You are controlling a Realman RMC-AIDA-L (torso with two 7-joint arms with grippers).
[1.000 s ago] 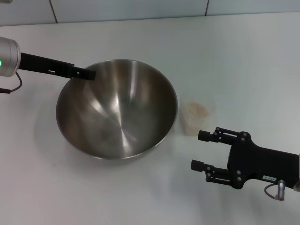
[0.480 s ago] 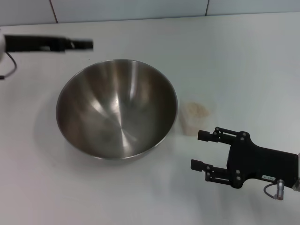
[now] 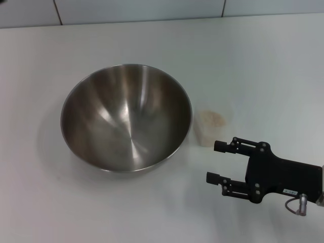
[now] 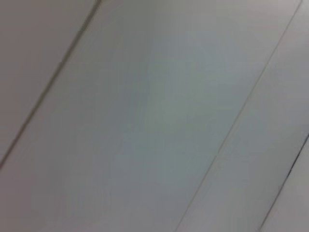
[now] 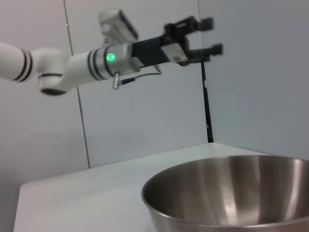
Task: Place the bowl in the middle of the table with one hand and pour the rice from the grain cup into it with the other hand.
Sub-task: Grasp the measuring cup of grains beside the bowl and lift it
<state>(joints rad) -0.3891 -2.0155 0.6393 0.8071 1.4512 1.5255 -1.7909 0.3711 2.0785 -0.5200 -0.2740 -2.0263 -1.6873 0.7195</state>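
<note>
- You had the table (image 3: pixel 263 61), plain white, carrying everything in the head view, with a tiled wall along its far edge.
- Your stainless-steel bowl (image 3: pixel 126 116) sat upright near the middle of the table, a little toward your left. Its brushed inside showed only reflections; no grains were visible in it. From the right wrist view the bowl (image 5: pixel 231 193) filled the lower part of the scene, rim level.
- Your right gripper (image 3: pixel 217 162) hovered low over the table at the near right, jaws apart and holding nothing, its fingertips pointing toward the cup and just short of it.
- Your left gripper (image 5: pixel 210 36) was out of the head view. The right wrist view showed it raised high above the table in front of the wall, beyond the bowl, jaws apart and empty. Its own wrist camera saw only wall panels.
- The grain cup (image 3: pixel 212 127) stood upright just to the right of the bowl, close to its rim but apart from it.
- The rice (image 3: pixel 213 118) lay inside the cup, a pale beige mass.
</note>
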